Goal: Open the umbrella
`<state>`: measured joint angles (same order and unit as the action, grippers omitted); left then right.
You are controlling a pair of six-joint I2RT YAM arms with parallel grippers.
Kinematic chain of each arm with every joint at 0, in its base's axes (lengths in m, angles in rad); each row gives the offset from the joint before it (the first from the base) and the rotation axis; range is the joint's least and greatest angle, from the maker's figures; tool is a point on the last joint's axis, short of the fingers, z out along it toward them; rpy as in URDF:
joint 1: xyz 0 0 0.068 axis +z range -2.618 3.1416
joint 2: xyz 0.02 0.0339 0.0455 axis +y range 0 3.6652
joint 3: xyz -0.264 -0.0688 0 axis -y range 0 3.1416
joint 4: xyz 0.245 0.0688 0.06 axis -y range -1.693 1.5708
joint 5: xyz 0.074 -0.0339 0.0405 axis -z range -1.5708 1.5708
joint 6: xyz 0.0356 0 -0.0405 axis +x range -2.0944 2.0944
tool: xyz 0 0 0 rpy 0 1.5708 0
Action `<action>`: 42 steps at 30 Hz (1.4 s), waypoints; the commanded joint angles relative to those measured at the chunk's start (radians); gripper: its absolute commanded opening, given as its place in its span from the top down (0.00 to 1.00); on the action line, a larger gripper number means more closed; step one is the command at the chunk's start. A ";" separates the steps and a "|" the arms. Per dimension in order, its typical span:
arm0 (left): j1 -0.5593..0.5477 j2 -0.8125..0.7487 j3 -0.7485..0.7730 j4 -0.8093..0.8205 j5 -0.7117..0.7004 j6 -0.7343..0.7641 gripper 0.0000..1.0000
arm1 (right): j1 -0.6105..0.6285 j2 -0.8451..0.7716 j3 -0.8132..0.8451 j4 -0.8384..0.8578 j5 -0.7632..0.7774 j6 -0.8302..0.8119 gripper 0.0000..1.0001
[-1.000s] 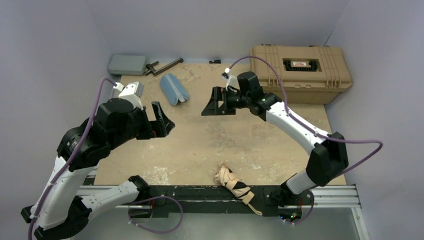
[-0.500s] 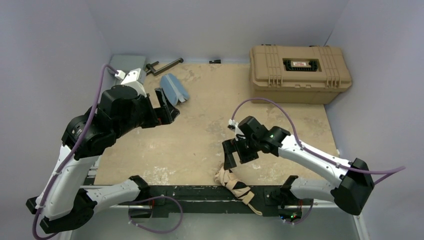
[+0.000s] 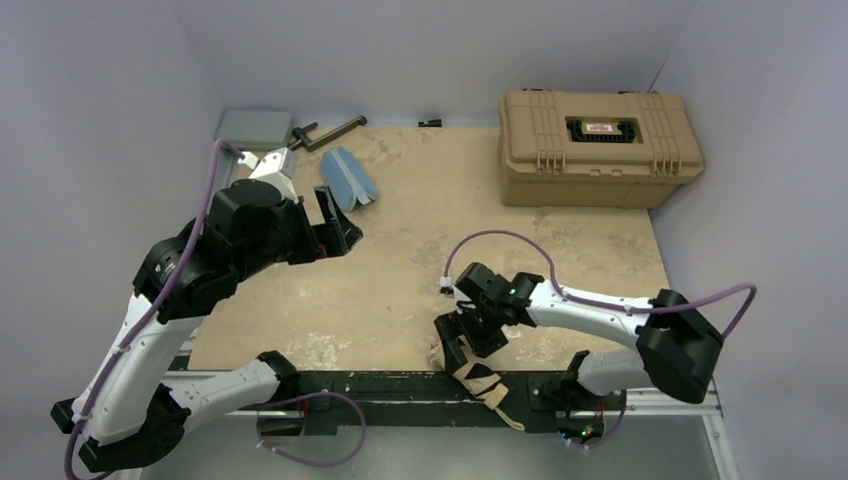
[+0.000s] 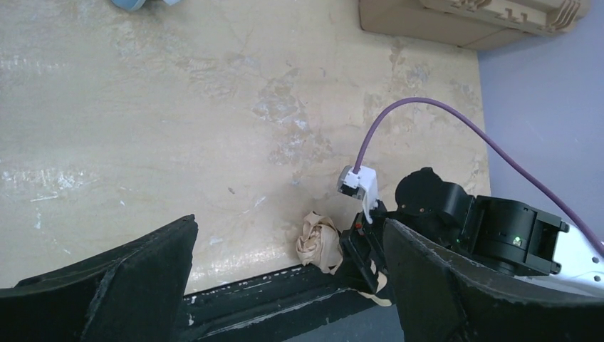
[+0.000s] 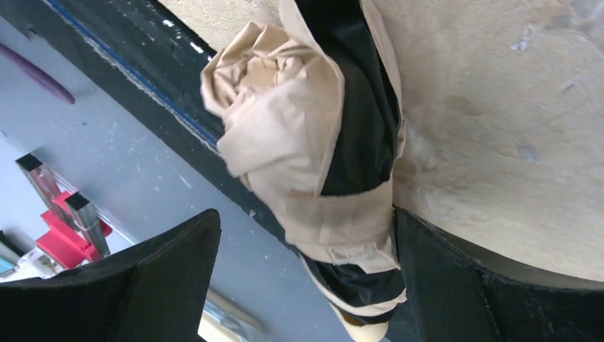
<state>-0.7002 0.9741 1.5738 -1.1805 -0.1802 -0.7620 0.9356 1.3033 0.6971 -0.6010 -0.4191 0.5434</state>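
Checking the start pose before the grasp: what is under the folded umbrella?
The umbrella lies across the near edge of the table and the black rail in front. Anything directly beneath the bundle is hidden by its fabric.

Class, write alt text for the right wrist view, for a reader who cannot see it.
A folded beige-and-black umbrella, bound shut by its strap, lies across the edge of the tan table. The right pincer hangs open over it, with one dark jaw on either side.
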 commanded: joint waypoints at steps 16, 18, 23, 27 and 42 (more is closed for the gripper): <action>0.043 -0.066 -0.046 0.055 0.130 0.101 0.00 | 0.048 0.190 0.254 0.056 0.002 0.003 0.75; 0.045 -0.076 -0.057 0.065 0.142 0.107 0.00 | 0.042 0.222 0.355 0.024 0.020 0.003 0.75; 0.045 -0.103 -0.102 0.083 0.166 0.106 0.00 | -0.024 0.331 0.511 0.078 0.007 0.066 0.76; 0.044 -0.128 -0.202 0.162 0.217 0.067 0.00 | -0.073 0.414 0.519 0.218 -0.054 0.153 0.63; 0.045 0.010 -0.068 0.047 0.191 -0.018 0.01 | -0.194 0.366 0.648 -0.047 -0.051 -0.178 0.01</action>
<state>-0.6613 0.9920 1.4445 -1.0962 0.0296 -0.7269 0.7830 1.8427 1.4220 -0.6605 -0.4732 0.4702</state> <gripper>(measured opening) 0.993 0.984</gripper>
